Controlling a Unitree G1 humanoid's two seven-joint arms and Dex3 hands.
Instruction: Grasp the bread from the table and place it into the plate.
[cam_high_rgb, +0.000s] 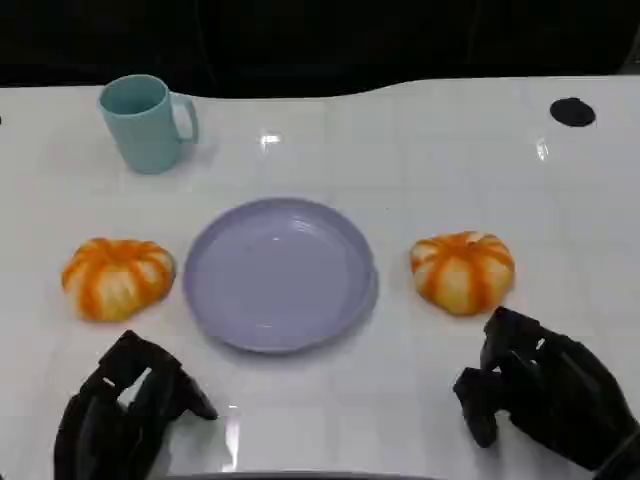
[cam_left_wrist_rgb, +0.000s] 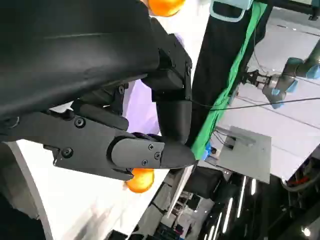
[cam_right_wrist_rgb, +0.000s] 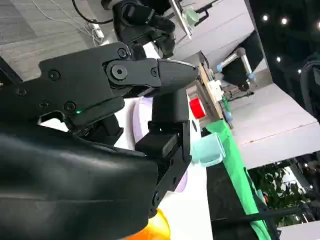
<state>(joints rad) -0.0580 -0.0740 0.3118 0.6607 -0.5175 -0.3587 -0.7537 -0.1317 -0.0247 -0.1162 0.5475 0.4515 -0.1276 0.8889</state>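
Right hand (cam_high_rgb: 545, 395), fingers curled, holding nothing; bun (cam_high_rgb: 462, 271) near at 11 o'clock, roundish, no long axis. Left hand (cam_high_rgb: 125, 405), likewise empty; second bun (cam_high_rgb: 117, 277) at 12. Plate (cam_high_rgb: 215, 300) between, bare.

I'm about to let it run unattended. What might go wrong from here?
Two breads flank the plate, so either hand may go first. The right hand sits close to the right bread and might nudge it away. The left bread lies near the plate rim; a sweep could shove the plate.
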